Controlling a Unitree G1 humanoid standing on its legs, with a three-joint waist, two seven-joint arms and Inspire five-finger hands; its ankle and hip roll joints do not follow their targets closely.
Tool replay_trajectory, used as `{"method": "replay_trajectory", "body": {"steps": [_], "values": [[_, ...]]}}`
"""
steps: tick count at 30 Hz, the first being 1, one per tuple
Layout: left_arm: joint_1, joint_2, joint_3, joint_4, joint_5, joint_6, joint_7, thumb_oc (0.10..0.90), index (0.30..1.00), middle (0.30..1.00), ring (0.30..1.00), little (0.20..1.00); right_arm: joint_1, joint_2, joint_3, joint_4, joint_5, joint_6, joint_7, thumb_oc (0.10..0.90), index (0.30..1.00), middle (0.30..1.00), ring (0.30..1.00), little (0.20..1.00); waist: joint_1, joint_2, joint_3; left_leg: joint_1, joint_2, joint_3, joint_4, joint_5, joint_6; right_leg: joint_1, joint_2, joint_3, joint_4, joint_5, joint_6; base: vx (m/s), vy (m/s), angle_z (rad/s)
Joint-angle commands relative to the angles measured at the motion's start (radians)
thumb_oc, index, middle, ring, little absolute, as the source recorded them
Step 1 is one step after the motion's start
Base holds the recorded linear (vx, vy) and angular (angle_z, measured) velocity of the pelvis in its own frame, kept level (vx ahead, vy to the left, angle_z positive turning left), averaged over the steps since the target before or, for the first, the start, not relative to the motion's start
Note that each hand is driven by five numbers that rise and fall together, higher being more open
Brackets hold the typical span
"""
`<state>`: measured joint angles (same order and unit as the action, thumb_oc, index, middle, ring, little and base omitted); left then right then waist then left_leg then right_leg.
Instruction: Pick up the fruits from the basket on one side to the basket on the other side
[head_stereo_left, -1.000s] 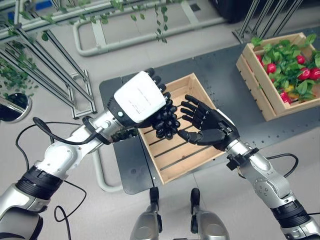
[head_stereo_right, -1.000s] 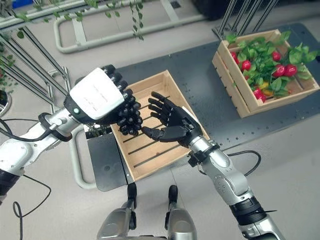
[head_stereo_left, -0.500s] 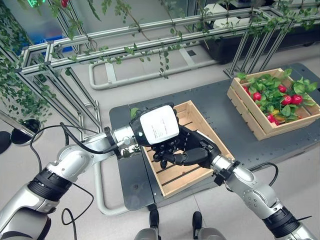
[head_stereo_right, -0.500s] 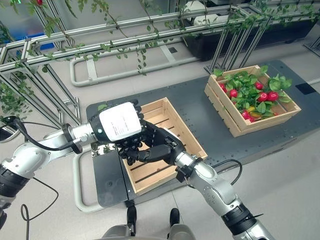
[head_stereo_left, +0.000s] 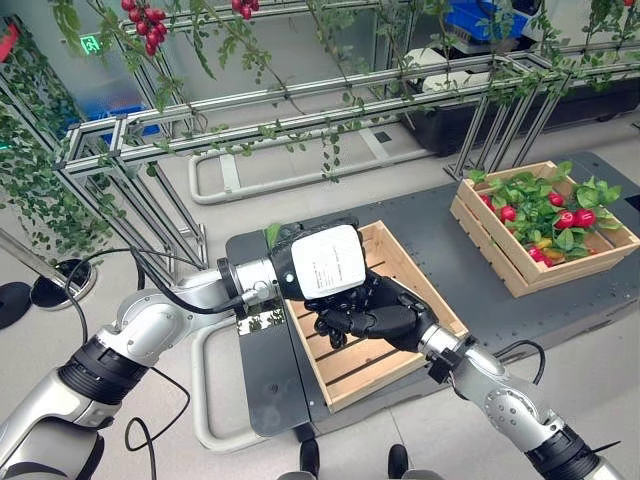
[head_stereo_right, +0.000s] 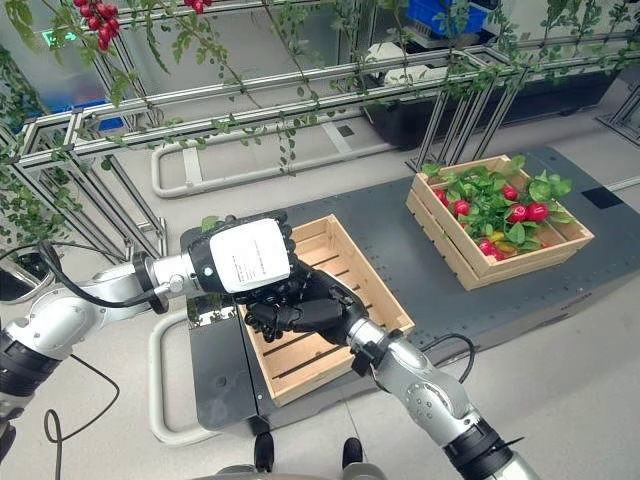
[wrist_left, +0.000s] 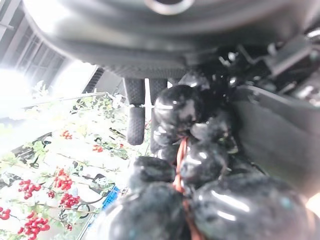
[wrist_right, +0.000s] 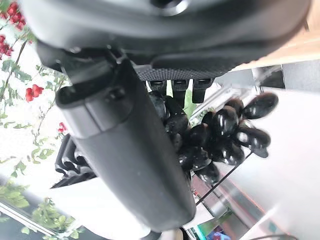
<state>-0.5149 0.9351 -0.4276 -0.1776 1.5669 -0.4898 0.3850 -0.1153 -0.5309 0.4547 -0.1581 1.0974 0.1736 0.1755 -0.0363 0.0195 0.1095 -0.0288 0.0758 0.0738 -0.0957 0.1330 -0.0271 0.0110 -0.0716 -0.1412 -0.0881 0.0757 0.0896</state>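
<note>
left hand (head_stereo_left: 322, 262): over the near wooden crate, white-covered back facing up, fingers curled down round a bunch of black grapes
right hand (head_stereo_left: 385, 318): just beside and under the left hand, palm toward it, fingers cupped against the same bunch; the two hands were touching
black grapes (wrist_left: 200, 165): glossy dark bunch, reddish stem visible among the berries in the left wrist view; sat between both hands, above the near crate's slats; right wrist view showed the bunch (wrist_right: 220, 132) past the right hand's fingers
grip share: left hand clearly wrapped the bunch; right hand's fingers cupped under it, whether closed round it, and how firmly, could not be told
near crate (head_stereo_left: 400, 262): slatted wood, directly below both hands, slats bare where visible
far crate (head_stereo_left: 520, 272): well apart from the hands, off to the right hand's side, holding green leaves and red fruits (head_stereo_left: 583, 217)
platform (head_stereo_left: 440, 225): dark flat base carrying both crates, on the floor
metal frame (head_stereo_left: 150, 135): beyond the left hand, hung with green vines and red berry clusters (head_stereo_left: 146, 22)
</note>
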Motion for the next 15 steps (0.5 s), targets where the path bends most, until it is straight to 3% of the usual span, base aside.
{"method": "replay_trajectory", "body": {"steps": [1, 2, 15], "values": [[-0.064, -0.063, -0.015, -0.092, -0.099, 0.032, 0.125, 0.4, 0.3, 0.3, 0.3, 0.3, -0.069, 0.101, 0.023, -0.039, 0.116, -0.07, 0.032, 0.445, 0.368, 0.368, 0.368, 0.368, 0.011, -0.028, -0.113, 0.055, 0.01, 0.01, 0.008, -0.106, -0.023, -0.003, -0.054, -0.002, 0.001, 0.001, 0.039, 0.0, 0.0, 0.0], [-0.064, -0.062, -0.014, -0.094, -0.099, 0.033, 0.129, 0.4, 0.3, 0.3, 0.3, 0.3, -0.067, 0.104, 0.024, -0.033, 0.115, -0.072, 0.034, 0.4, 0.3, 0.3, 0.3, 0.3, 0.012, -0.028, -0.114, 0.055, 0.01, 0.01, 0.008, -0.107, -0.023, -0.003, -0.054, -0.002, 0.001, 0.001, 0.039, 0.0, 0.0, 0.0], [-0.059, -0.072, 0.005, -0.133, -0.092, 0.109, 0.247, 0.4, 0.3, 0.3, 0.3, 0.3, -0.06, 0.101, 0.04, -0.019, 0.1, -0.065, 0.006, 0.4, 0.3, 0.3, 0.3, 0.3, 0.013, -0.032, -0.118, 0.061, 0.014, 0.012, 0.008, -0.109, -0.025, 0.001, -0.054, 0.002, 0.001, -0.001, 0.039, 0.0, 0.0, 0.0]]}}
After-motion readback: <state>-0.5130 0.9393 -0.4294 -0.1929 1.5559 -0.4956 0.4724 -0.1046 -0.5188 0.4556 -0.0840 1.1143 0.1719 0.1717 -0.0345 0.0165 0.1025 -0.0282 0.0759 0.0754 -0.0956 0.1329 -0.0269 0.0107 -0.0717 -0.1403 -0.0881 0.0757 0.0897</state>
